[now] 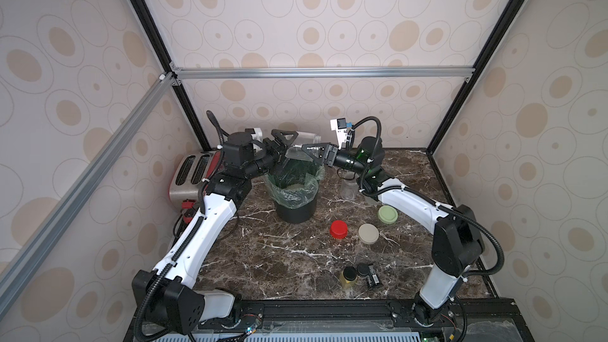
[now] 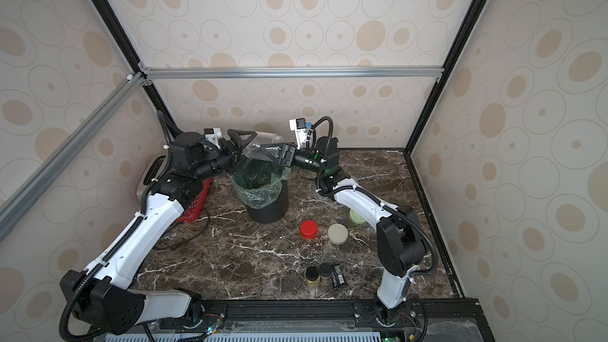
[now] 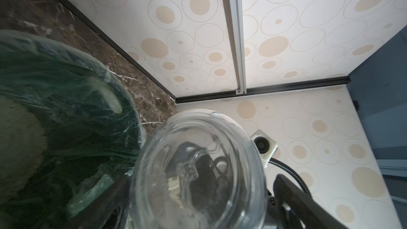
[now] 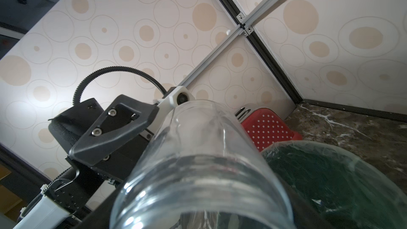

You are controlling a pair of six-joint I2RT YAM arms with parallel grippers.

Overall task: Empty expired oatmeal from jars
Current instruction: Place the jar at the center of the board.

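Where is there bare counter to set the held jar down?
Best: the bare marble bordered by the left arm, the bin, the red lid and the small bottles. Also free: the far corner behind the right arm. Crowded: beside the bin by the right arm, where a clear jar stands, with green lid and beige lid nearby.

Enclosure walls [image 1: 329,11] were papered in pale cream with beige dots ringed by thin circles. Black corner posts [image 1: 144,18] and a silver aluminium rail [image 1: 322,72] framed them. The tabletop [image 1: 279,258] was dark brown marble with white veins, evenly lit.
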